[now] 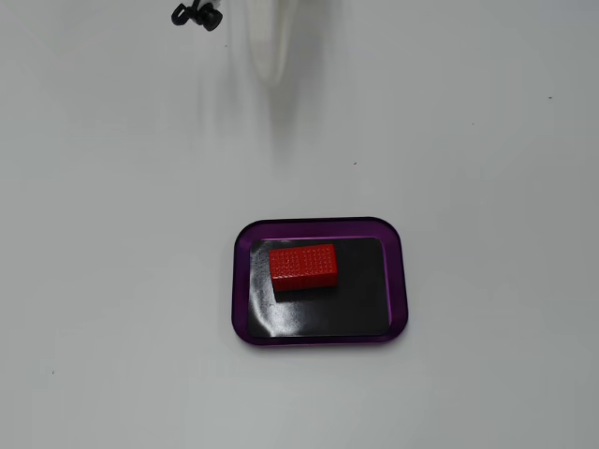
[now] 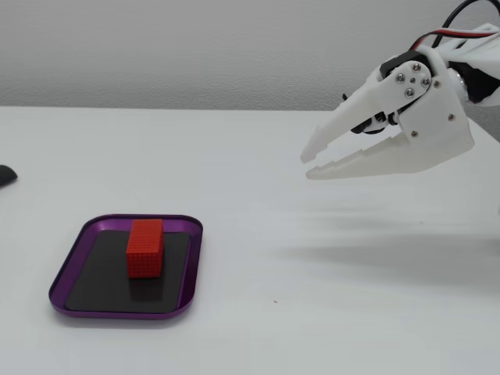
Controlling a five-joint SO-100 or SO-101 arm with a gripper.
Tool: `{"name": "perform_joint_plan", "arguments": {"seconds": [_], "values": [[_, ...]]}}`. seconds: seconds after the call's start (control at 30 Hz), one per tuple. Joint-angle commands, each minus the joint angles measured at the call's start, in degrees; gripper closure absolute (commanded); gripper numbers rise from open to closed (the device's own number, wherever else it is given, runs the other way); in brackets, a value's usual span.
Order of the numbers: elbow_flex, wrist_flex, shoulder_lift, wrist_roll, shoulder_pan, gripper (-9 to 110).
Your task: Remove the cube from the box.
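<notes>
The red cube [image 1: 302, 266] lies in the left part of the box [image 1: 320, 225], a purple-rimmed tray with a black floor. In a fixed view the cube [image 2: 145, 248] stands in the middle of the box [image 2: 70, 255] at the lower left. My white gripper [image 2: 306, 166] hangs in the air at the right, well away from the box and above the table. Its jaws are a little apart and hold nothing. In a fixed view from above it shows as a blurred white tip [image 1: 271, 77] at the top edge, far from the box.
A small black part of my arm shows at the top left above the white table. A dark object [image 2: 5, 175] shows at the left edge in a fixed view. Bare white table lies between the gripper and the box.
</notes>
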Motion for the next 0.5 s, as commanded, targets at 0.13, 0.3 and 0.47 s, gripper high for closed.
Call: {"name": "perform_joint_plan", "arguments": {"seconds": [0.13, 0.3, 0.47], "values": [[-40.34, -3.6, -47.2, 0.44, 0.26, 102], [-49.31, -2.46, -56.87, 0.44, -0.09, 102], [-57.22, 0.53, -66.45, 0.44, -0.35, 98]]}}
